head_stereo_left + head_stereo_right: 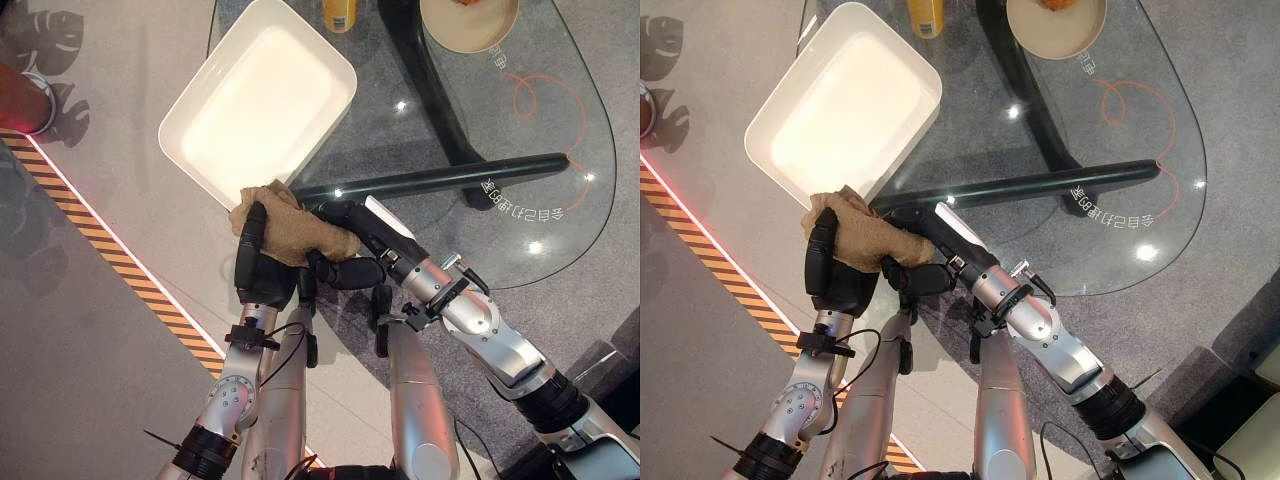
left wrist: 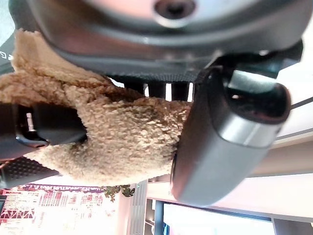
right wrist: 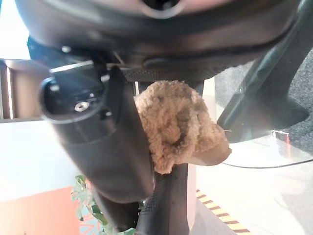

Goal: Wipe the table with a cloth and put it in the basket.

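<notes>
A tan fuzzy cloth (image 1: pixel 290 230) hangs bunched between my two hands, just off the near corner of the white rectangular basket (image 1: pixel 335 65). From below, my left hand (image 1: pixel 262 275) reaches up with its fingers along the cloth's left side. In its wrist view the cloth (image 2: pixel 122 132) is pinched between thumb (image 2: pixel 225 142) and fingers. My right hand (image 1: pixel 368 240) lies over the cloth from the right, thumb curled beneath. The right wrist view shows the cloth (image 3: pixel 176 122) pressed between that hand's thumb (image 3: pixel 98 142) and fingers.
The glass table (image 1: pixel 545 150) spreads to the right, with a black bar (image 1: pixel 440 178) beneath it. A beige bowl (image 1: pixel 470 25) and a yellow bottle (image 1: pixel 340 12) stand at its far edge. Striped floor tape (image 1: pixel 100 240) runs diagonally at the left.
</notes>
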`<state>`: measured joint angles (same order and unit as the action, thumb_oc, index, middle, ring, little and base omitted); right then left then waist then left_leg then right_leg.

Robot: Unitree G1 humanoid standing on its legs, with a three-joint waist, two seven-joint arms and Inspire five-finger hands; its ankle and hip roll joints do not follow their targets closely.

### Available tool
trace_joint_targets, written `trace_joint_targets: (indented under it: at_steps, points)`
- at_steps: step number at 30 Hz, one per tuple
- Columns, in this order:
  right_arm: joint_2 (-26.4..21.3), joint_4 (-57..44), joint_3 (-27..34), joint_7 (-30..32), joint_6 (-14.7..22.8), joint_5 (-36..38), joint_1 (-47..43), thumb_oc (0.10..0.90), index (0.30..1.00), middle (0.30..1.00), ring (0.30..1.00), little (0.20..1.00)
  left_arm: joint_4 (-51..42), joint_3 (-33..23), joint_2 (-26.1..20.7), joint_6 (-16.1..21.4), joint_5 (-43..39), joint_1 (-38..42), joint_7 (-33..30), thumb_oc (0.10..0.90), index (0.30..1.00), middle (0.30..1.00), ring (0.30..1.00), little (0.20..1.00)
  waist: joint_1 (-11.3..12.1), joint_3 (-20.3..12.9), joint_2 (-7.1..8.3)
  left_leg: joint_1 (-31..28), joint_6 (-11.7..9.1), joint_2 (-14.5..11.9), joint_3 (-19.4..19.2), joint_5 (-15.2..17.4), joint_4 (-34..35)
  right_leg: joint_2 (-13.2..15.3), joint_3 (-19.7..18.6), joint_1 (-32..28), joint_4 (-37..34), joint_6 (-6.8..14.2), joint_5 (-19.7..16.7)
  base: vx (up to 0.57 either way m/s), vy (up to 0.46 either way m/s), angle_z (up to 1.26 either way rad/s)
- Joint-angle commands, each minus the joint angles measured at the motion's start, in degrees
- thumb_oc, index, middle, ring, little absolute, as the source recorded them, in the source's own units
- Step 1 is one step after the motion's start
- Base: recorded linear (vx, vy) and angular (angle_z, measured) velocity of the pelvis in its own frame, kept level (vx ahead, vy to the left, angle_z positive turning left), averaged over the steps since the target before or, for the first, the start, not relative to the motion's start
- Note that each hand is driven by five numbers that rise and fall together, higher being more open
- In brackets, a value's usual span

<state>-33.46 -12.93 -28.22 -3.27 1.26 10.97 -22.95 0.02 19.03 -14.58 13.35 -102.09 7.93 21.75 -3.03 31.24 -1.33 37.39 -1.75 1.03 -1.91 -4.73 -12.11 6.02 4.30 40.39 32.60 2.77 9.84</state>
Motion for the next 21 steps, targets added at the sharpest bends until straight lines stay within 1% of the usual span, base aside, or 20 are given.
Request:
trace_joint_targets:
  at_steps: [1,2,8,14,21]
  points:
    - [0.90,-3.14,2.94,6.33,3.27,-2.57,0.75,0.704,0.818,0.818,0.818,0.804,-10.75,-2.84,0.16,0.39,3.72,4.06,8.30,0.100,0.300,0.300,0.300,0.200,1.10,-1.45,2.31,1.00,3.87,5.53,0.50,7.05,-9.45,-4.80,-3.04,-3.66,-16.01,-0.06,-10.86,0.00,0.000,0.00]
    - [0.96,-3.57,3.58,7.06,3.41,-2.83,0.98,0.800,0.900,0.900,0.900,0.900,-10.81,-2.95,0.30,0.36,3.76,3.93,8.35,0.100,0.300,0.300,0.300,0.200,1.04,-1.45,2.32,0.90,3.88,5.50,0.48,7.06,-9.37,-4.82,-3.10,-3.75,-16.07,-0.04,-10.87,0.00,0.000,0.00]
    - [1.42,-5.96,7.85,11.17,5.66,-3.36,2.81,0.800,0.900,0.900,0.900,0.900,-11.84,-3.79,0.54,0.28,3.98,3.08,8.06,0.100,0.300,0.300,0.300,0.200,0.51,-1.45,2.43,0.95,4.08,5.29,0.12,7.46,-9.49,-5.08,-3.64,-3.46,-15.80,0.14,-10.90,0.00,0.000,0.00]
    - [2.15,-6.85,10.80,13.07,7.62,-2.55,4.76,0.800,0.900,0.900,0.900,0.900,-12.21,-4.97,0.73,-0.34,3.86,2.30,8.52,0.100,0.300,0.300,0.300,0.200,0.23,-1.45,2.51,0.71,4.20,5.04,-0.10,7.64,-9.30,-5.26,-3.97,-3.43,-15.67,0.23,-10.92,0.00,0.000,0.00]
    - [3.02,-7.24,13.25,14.72,8.93,-1.82,5.98,0.800,0.900,0.900,0.900,0.900,-12.12,-5.99,0.99,-0.90,4.12,1.90,8.56,0.100,0.300,0.300,0.300,0.200,0.07,-1.45,2.74,0.68,4.24,4.84,-0.13,7.94,-9.33,-5.34,-3.98,-3.41,-15.57,0.36,-10.81,0.00,0.000,0.00]
